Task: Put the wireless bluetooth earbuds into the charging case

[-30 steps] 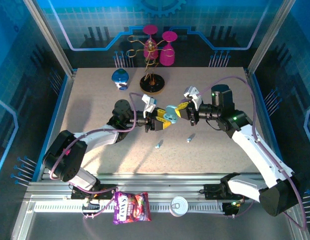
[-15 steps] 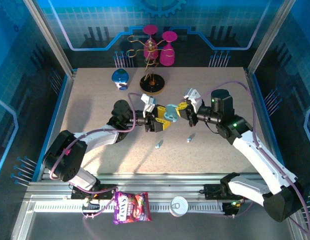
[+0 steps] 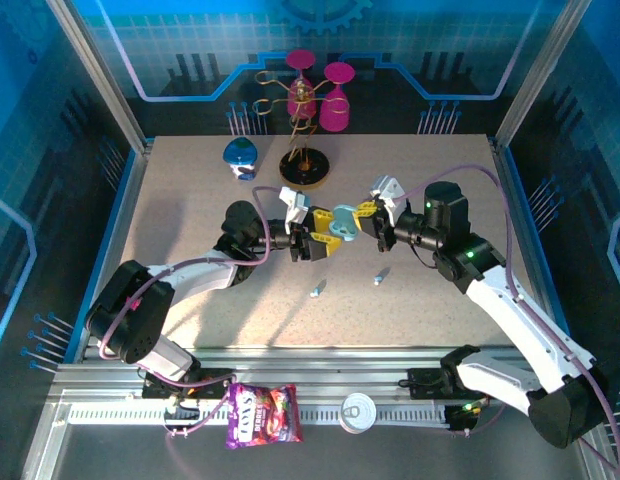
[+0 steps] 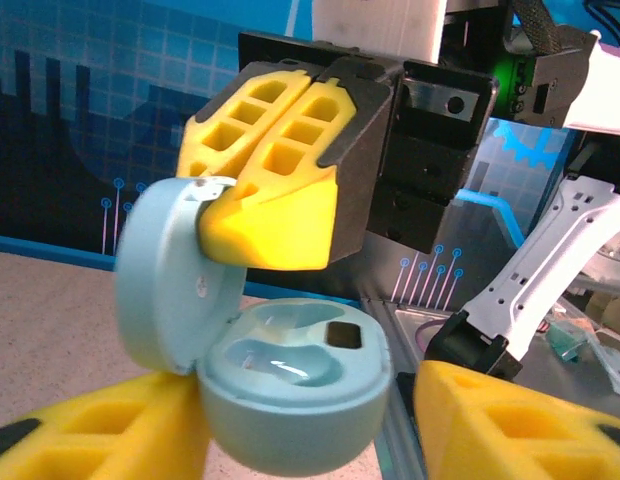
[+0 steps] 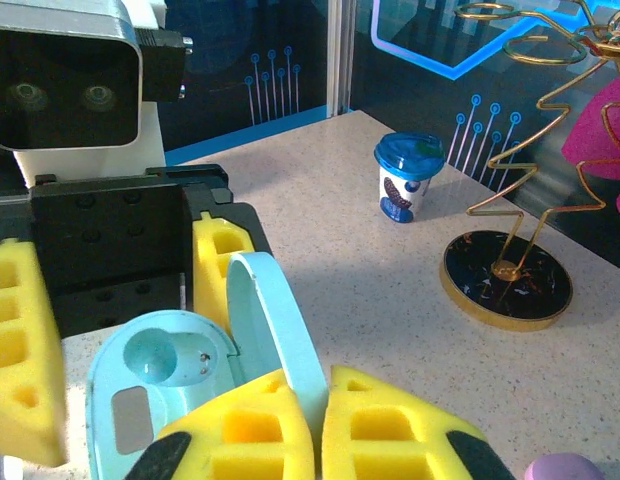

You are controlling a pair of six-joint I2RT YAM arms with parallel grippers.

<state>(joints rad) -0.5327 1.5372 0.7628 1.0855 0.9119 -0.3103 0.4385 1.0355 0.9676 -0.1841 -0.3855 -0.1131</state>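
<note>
We see a speckled, sandy desk (image 3: 180, 200) inside a box of blue walls (image 3: 460, 50), and the walls have a pattern of little squares, dark shapes and bright blue lines. Shiny metal posts (image 3: 98, 72) stand at the back corners, and a grey metal rail (image 3: 390, 385) with slots runs along the near edge of the desk. The light is bright on the desk top and makes soft dark shadows on it.
</note>
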